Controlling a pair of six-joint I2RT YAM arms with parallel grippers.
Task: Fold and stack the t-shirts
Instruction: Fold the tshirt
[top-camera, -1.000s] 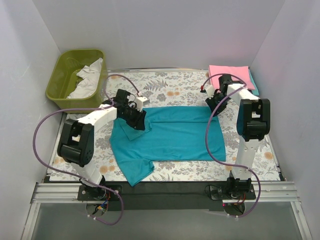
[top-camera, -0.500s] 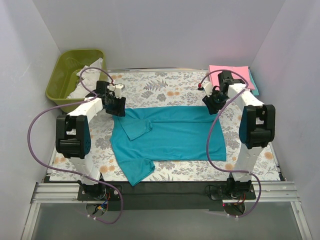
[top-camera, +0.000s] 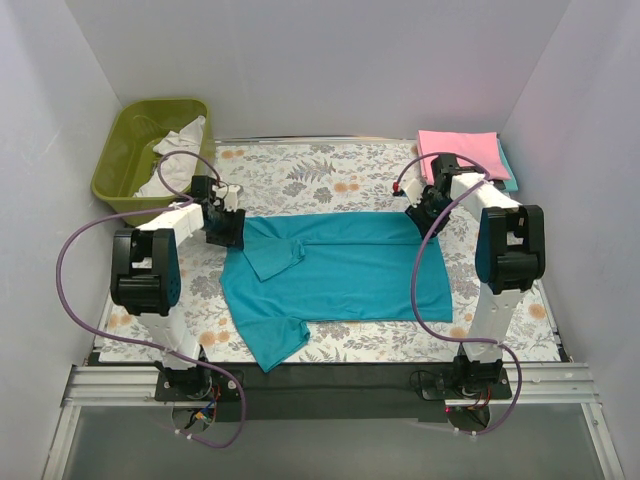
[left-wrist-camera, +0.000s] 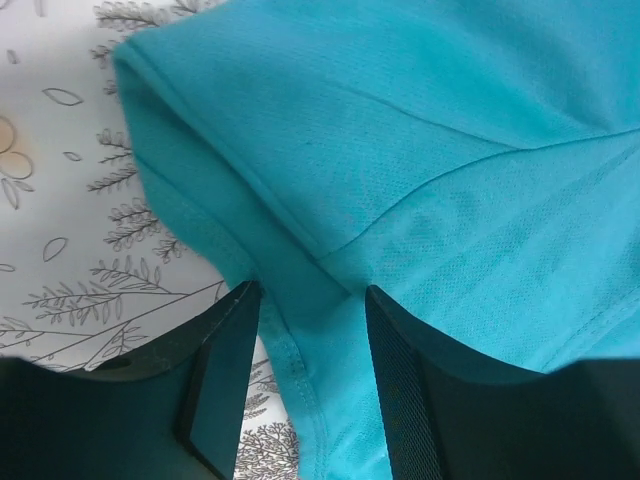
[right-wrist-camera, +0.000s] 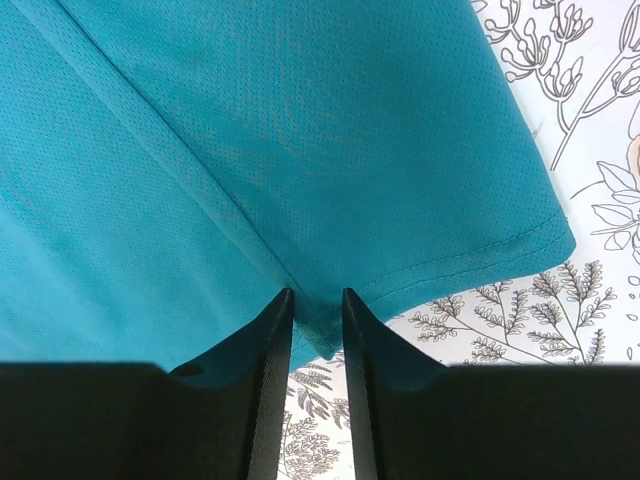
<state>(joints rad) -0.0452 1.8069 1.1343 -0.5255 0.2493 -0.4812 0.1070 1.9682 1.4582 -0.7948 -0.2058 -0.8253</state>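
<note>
Teal shirt (top-camera: 340, 268) lies spread on the table (top-camera: 330, 178), far corners addressed together, seemingly for an even fold: right gripper (right-wrist-camera: 318, 300) is closing on its corner, left gripper (left-wrist-camera: 305, 300) straddles the hem, jaws apart.

Your overhead view is bright and evenly lit, the white walls (top-camera: 320, 60) spreading a soft light; a pink tint sits on the wall at the right edge. The teal t-shirt (top-camera: 350, 270) casts only faint shadows. In your wrist views its weave reads crisp mid-frame, while the fingers (right-wrist-camera: 240, 400) along the bottom edge stay dark and slightly soft
</note>
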